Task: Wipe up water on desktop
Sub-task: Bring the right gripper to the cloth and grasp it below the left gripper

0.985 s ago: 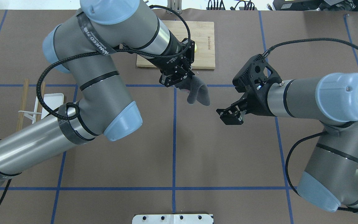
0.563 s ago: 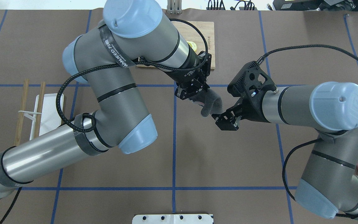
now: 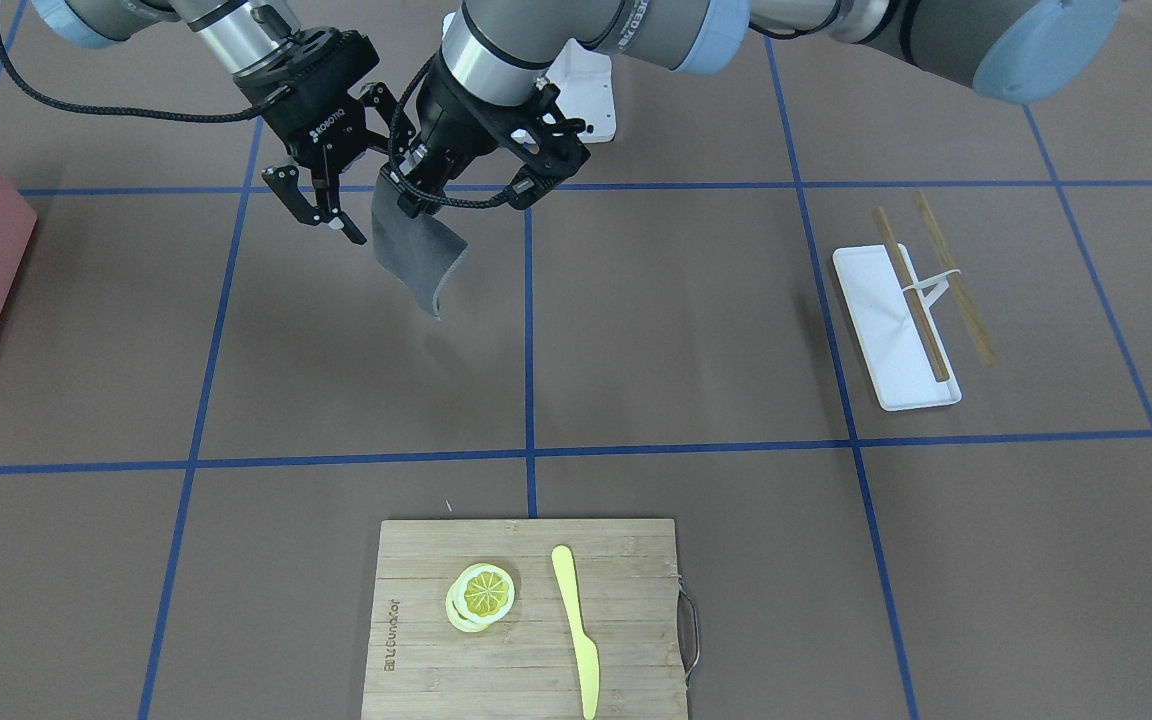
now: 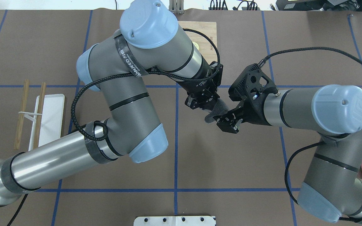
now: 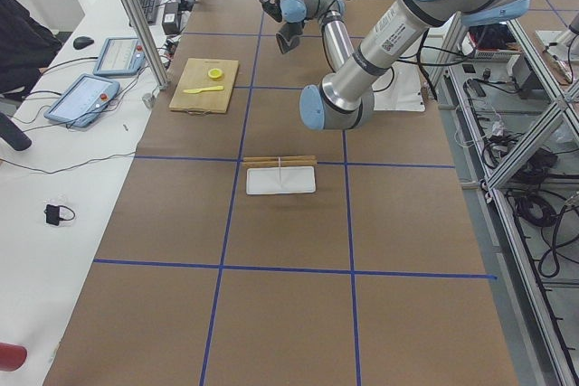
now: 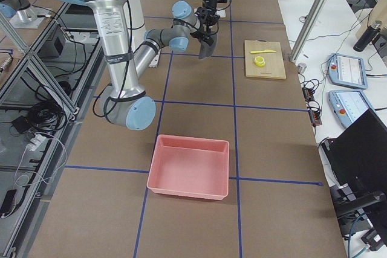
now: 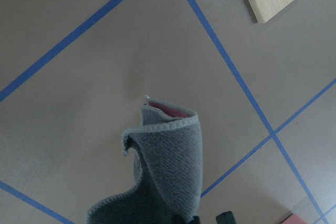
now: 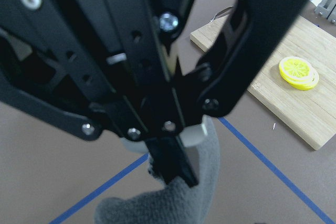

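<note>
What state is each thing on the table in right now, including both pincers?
grey cloth, hanging clear of the desktop, gripped at its top
left pincer, shut on the grey cloth
right pincer, open, close beside the grey cloth
lemon slices, stacked on the cutting board
yellow knife, lying flat on the cutting board
pink bin, empty
chopsticks, linked, one across the white tray

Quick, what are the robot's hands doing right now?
Left gripper: closed, holding the gray cloth.
Right gripper: open, holding nothing.
</note>
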Controlling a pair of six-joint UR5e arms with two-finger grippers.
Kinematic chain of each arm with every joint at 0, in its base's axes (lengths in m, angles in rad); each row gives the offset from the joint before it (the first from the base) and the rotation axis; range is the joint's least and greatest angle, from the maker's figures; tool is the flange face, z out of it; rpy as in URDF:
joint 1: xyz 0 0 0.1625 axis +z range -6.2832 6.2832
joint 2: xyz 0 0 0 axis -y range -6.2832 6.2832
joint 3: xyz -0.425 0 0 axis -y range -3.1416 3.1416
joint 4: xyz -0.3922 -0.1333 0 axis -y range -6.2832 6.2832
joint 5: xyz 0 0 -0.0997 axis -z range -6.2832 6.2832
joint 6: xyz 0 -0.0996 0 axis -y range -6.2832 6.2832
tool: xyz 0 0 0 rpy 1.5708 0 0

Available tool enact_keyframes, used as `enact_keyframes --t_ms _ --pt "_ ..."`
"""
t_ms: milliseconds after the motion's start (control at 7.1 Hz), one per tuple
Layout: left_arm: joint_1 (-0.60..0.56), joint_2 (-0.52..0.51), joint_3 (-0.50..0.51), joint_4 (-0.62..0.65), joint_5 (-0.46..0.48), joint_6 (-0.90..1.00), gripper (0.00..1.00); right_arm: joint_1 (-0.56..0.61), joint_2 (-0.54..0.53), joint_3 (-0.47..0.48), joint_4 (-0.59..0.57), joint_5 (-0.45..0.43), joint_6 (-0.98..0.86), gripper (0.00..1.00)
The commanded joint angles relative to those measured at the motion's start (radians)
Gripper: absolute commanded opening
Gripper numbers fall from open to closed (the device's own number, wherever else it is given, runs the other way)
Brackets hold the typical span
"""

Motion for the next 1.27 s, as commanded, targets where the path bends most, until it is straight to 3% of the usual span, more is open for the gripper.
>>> enact_keyframes --t_ms 0,282,563,845,985,1126 --pt "0.001 -0.001 0.004 -0.001 0.0 0.004 0.0 -0.003 0.0 0.0 0.002 0.003 0.016 0.41" --pt "0.001 -0.001 0.002 -0.001 0.0 0.005 0.0 -0.003 -0.002 0.0 0.007 0.007 0.017 0.23" --pt "0.001 0.001 0.004 -0.001 0.0 0.006 0.0 -0.001 -0.002 0.0 0.01 0.007 0.033 0.16" --pt "-0.001 0.002 0.002 -0.001 0.0 0.004 0.0 0.0 -0.015 0.003 0.034 0.007 0.133 0.0" --pt "-0.001 0.002 0.001 -0.002 0.0 0.006 0.14 0.0 -0.023 0.003 0.042 0.009 0.137 0.0" --pt "-0.001 0.004 0.001 -0.002 0.001 0.006 0.54 0.0 -0.026 0.003 0.044 0.007 0.142 0.0"
